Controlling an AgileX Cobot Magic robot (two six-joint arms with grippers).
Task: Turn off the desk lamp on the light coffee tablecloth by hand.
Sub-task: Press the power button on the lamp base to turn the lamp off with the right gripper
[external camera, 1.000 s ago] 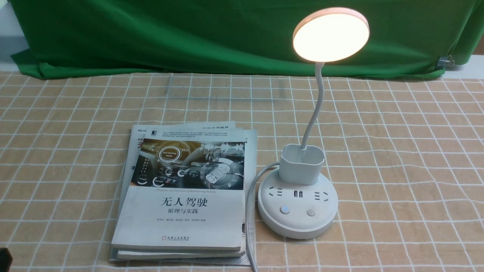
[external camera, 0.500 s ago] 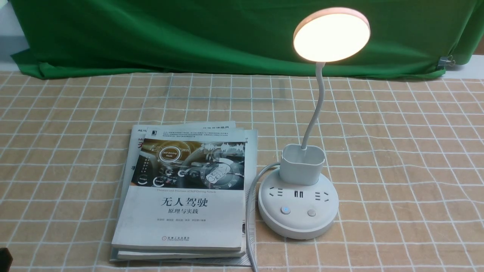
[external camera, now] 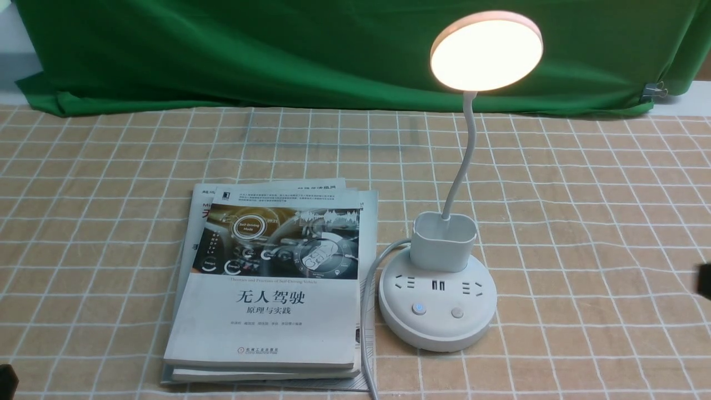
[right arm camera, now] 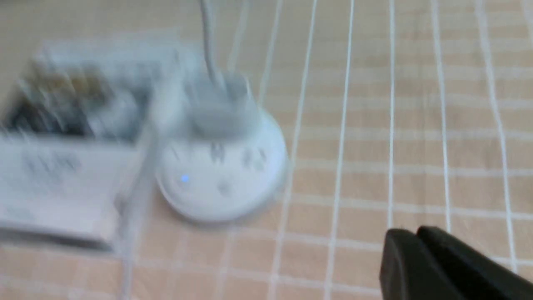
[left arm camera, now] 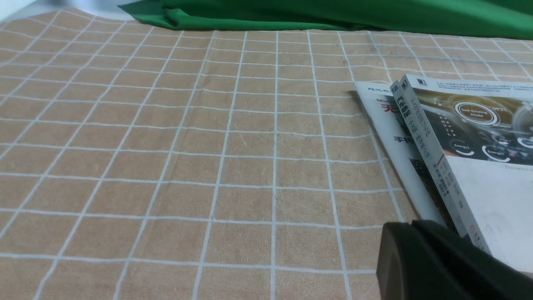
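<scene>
**A new dark shape at the edge**

The light coffee tablecloth (external camera: 583, 183), the book stack (external camera: 272, 289) and the lit desk lamp (external camera: 437, 311) lie unmoved. A dark sliver of the right arm (external camera: 704, 280) newly shows in the front view. The lamp stands well apart, left of the right gripper (right arm camera: 416, 233), whose jaws sit together, as do those of the left gripper (left arm camera: 412, 227).

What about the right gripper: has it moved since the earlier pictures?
Yes. The right gripper has entered at the front view's right edge, moving leftward toward the fixed desk lamp.
</scene>
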